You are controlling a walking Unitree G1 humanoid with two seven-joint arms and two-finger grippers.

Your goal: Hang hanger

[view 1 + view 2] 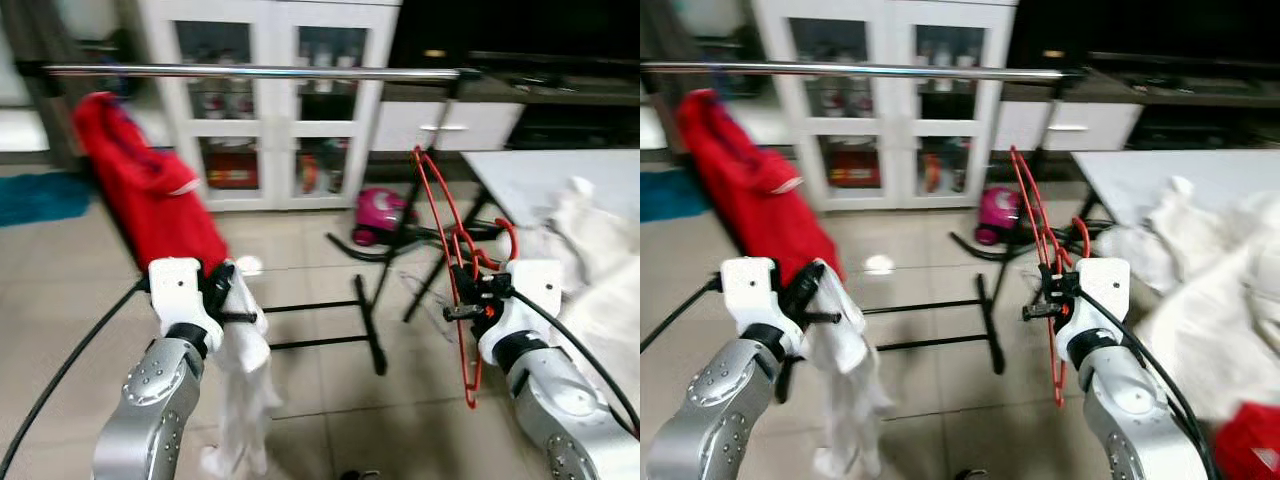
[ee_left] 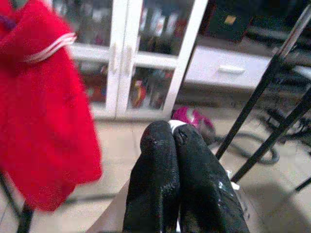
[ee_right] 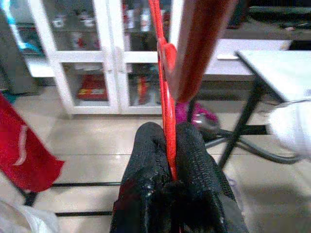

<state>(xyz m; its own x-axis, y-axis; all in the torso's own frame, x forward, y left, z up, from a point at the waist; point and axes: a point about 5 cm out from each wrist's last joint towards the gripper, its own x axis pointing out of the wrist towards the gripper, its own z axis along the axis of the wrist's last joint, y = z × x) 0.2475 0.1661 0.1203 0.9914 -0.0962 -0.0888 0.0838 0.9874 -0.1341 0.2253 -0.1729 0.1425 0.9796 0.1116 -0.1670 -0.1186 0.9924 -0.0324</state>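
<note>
Beyond the tiled floor (image 1: 300,400), a white glass-door cabinet (image 1: 270,100) and a pink vacuum cleaner (image 1: 380,215) at its foot. On the right, a white table (image 1: 550,175) heaped with pale laundry (image 1: 1210,290).

Beige tiled floor (image 1: 300,230) w/ glare spots. White glass-door cabinet (image 1: 270,100) at 12 o'clock, bottles & boxes behind the panes. Dark TV unit (image 1: 520,50) at 1–2 o'clock above white drawers (image 1: 445,125). Blue rug (image 1: 40,195) at 10 o'clock. Pale worktop (image 1: 540,175) at 2–3 o'clock, on black legs.
</note>
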